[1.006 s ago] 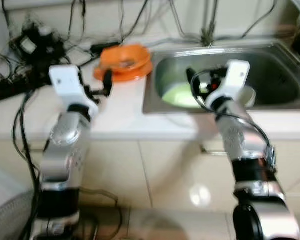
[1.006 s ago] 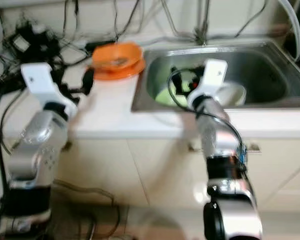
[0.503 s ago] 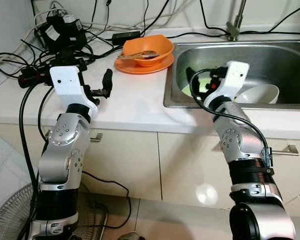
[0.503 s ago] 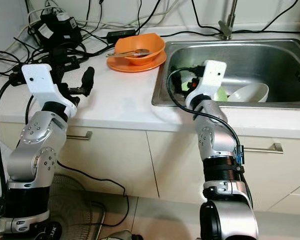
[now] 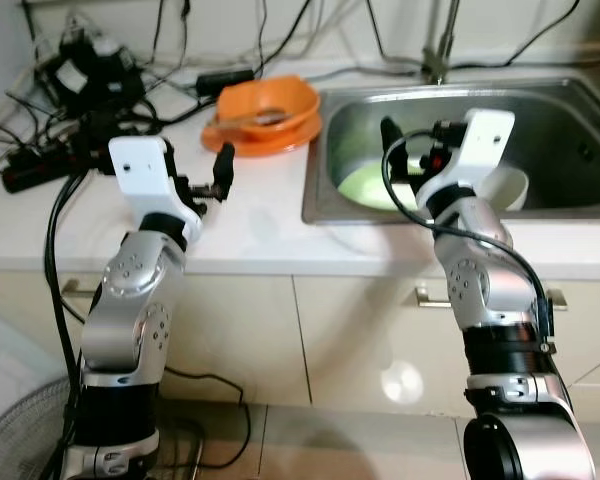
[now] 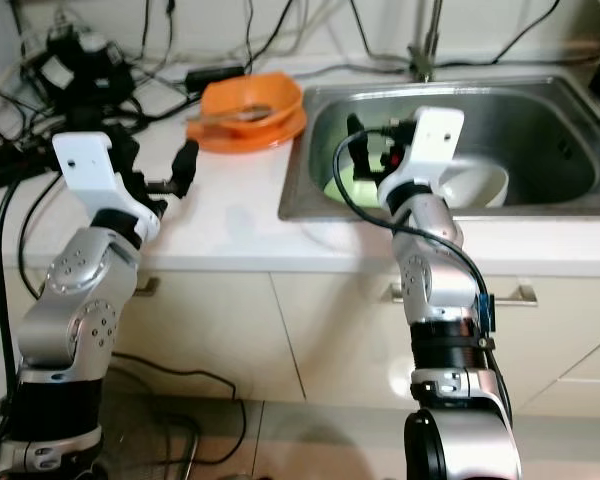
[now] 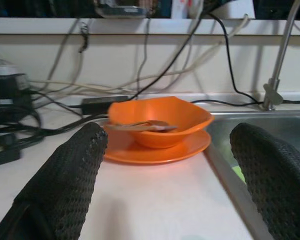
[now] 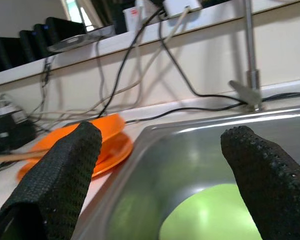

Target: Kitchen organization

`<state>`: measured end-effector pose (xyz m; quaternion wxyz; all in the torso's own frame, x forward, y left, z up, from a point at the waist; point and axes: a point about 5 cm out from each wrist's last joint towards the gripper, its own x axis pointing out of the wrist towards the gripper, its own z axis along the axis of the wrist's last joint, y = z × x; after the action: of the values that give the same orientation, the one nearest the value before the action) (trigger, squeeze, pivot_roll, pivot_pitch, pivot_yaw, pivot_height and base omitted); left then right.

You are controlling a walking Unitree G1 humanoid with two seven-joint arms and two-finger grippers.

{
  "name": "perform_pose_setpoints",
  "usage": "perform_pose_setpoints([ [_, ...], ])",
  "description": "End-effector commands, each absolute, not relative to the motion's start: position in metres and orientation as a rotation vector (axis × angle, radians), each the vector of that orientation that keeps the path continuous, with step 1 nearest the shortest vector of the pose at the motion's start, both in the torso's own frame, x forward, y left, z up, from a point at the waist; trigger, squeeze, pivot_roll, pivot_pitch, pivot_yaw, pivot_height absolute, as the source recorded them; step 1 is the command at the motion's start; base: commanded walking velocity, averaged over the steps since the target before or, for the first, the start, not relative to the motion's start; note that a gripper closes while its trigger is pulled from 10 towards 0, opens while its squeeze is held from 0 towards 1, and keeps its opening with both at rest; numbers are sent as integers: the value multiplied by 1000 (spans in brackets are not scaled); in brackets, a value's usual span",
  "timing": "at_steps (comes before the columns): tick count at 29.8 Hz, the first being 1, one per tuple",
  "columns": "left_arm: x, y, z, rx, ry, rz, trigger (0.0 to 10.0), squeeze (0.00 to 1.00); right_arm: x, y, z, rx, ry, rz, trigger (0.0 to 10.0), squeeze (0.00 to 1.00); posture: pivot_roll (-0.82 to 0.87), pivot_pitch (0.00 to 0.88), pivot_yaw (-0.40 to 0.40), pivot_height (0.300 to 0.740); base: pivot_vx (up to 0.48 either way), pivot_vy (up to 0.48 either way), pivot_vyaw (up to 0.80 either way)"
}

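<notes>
An orange bowl (image 5: 270,100) with a spoon (image 7: 140,126) in it sits on an orange plate (image 5: 260,136) on the white counter, just left of the steel sink (image 5: 570,120). A green plate (image 5: 365,186) and a white bowl (image 5: 512,186) lie inside the sink. My left gripper (image 5: 216,176) hovers open over the counter, short of the orange plate, which its fingers (image 7: 70,175) frame. My right gripper (image 5: 400,152) is open above the sink's front left part, pointing over the green plate (image 8: 210,215).
Tangled cables and power adapters (image 5: 80,80) crowd the counter's back left. The tap (image 5: 437,40) rises behind the sink. Bare counter (image 5: 250,215) lies in front of the orange plate. Cabinet doors (image 5: 310,340) are below, and a fan (image 5: 20,445) stands on the floor at lower left.
The whole picture has shifted, so the camera moved. Both arms keep about the same pose with their fingers open, and the dishes have not moved.
</notes>
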<state>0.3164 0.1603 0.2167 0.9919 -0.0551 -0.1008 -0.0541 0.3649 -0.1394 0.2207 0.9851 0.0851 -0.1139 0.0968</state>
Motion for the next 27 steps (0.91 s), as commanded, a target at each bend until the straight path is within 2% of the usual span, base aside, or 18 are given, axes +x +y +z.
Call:
perform_pose_setpoints([
  [1, 314, 162, 218, -106, -210, -105, 10000, 0, 363, -134, 226, 150, -251, 210, 10000, 0, 16, 73, 118, 740, 416, 0, 0],
  [19, 313, 162, 214, -115, -192, -104, 10000, 0, 364, -131, 221, 129, -229, 214, 10000, 0, 20, 68, 113, 740, 382, 0, 0],
  [27, 312, 161, 216, -123, -202, -105, 10000, 0, 365, -132, 219, 126, -221, 212, 10000, 0, 19, 67, 115, 740, 0, 0, 0],
])
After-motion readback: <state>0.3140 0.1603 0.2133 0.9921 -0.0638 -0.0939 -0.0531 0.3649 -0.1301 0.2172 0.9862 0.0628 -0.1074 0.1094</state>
